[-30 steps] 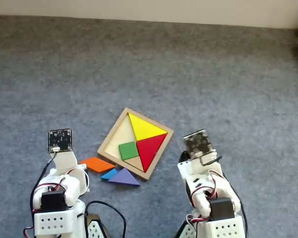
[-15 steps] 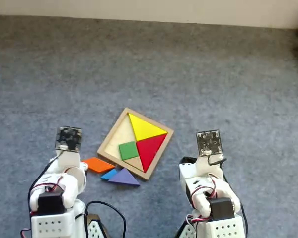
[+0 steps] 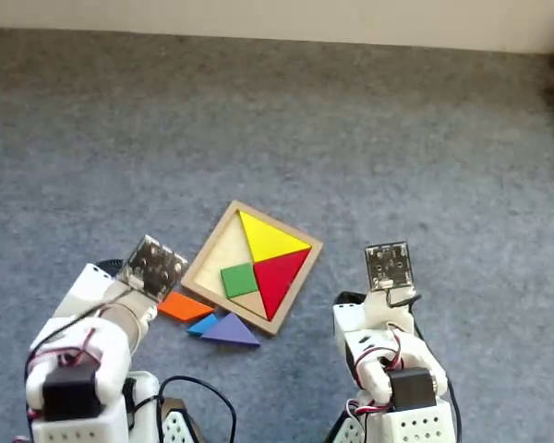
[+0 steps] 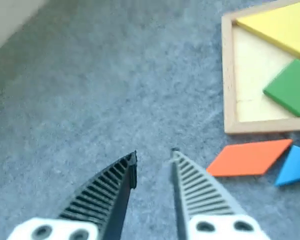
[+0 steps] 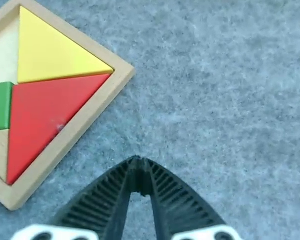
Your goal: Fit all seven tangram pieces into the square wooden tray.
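Note:
The square wooden tray [image 3: 198, 259] lies on the grey carpet, holding a yellow triangle [image 3: 268, 238], a red triangle [image 3: 282, 277] and a green square [image 3: 238, 280]. An orange parallelogram [image 3: 185, 306], a small blue triangle [image 3: 203, 324] and a purple triangle [image 3: 231, 330] lie just outside the tray's near-left edge. My left gripper [image 4: 154, 156] hovers open over bare carpet, the orange parallelogram [image 4: 250, 158] and blue triangle [image 4: 295, 166] close beside it. My right gripper [image 5: 138, 161] is shut with nothing in it, near the tray corner [image 5: 121, 80] by the red triangle [image 5: 50, 117].
Grey carpet [image 3: 369, 138] spreads wide beyond the tray and to both sides. A pale wall strip [image 3: 277, 18] runs along the far edge. Both arm bases [image 3: 388, 388] stand at the near edge.
The left arm has swung right toward the loose pieces, its wrist now beside the orange parallelogram. The right arm turned slightly right a second ago and has held still since.

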`<state>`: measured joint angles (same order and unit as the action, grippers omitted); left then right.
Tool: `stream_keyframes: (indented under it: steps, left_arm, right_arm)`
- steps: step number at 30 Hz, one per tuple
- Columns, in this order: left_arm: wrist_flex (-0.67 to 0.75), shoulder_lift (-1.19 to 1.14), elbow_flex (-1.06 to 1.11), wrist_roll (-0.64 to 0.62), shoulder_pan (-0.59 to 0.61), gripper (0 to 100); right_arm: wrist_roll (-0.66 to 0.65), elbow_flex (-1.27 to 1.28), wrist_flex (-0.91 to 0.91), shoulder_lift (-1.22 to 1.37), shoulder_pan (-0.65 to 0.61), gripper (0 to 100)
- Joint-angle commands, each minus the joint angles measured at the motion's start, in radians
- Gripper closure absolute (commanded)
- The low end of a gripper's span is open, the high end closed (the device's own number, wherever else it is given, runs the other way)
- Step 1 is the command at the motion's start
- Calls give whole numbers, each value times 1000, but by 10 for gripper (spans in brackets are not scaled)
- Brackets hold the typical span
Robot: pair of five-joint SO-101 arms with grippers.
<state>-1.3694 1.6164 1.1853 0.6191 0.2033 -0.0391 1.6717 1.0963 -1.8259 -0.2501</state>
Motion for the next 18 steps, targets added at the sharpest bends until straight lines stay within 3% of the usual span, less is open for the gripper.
stream_keyframes:
  steps: [1, 7, 18]
  left_arm:
    - [-14, -282, -154, 12, -54, 787]
    - [-11, -495, -173, 6, -248, 741]
    - [49, -671, -170, -181, -608, 740]
  right_arm:
    - [5, 117, 5, -8, 13, 993]
    - [3, 117, 5, -8, 38, 993]
    - [3, 119, 5, -10, 88, 993]
